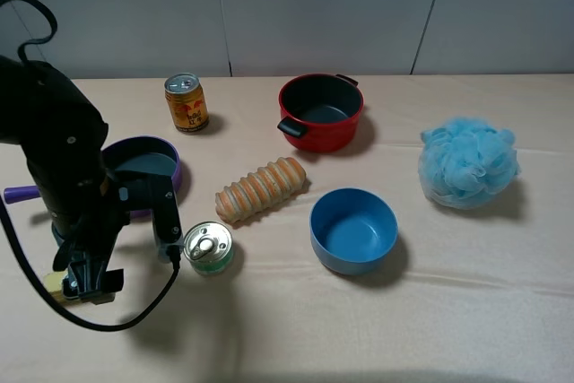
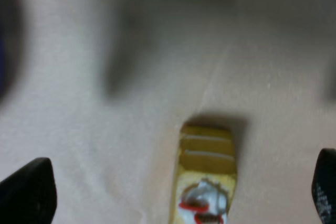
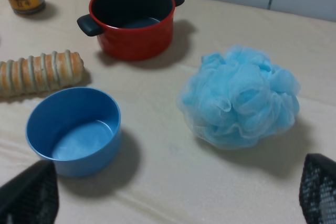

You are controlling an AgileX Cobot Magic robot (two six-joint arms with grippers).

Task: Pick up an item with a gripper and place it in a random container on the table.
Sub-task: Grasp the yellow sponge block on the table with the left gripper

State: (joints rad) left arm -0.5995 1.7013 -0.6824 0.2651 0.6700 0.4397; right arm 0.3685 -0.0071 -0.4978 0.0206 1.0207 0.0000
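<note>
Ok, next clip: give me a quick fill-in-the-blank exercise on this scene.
The left gripper, straddling the cake slice, is ____.
The bowl is coloured ____.
The loaf lies between the tin and the ____ pot.
Missing words: open; blue; red.

The tin [image 1: 208, 248] crowding the left arm [image 1: 56, 145]
Bare table [image 1: 287, 329] is flanking the yellow block [image 2: 206, 156] between the spread fingers [image 2: 29, 195] of the left gripper [image 2: 182, 187]; the tin is standing just beside the arm, open table running on to the blue bowl [image 1: 353, 230].
</note>
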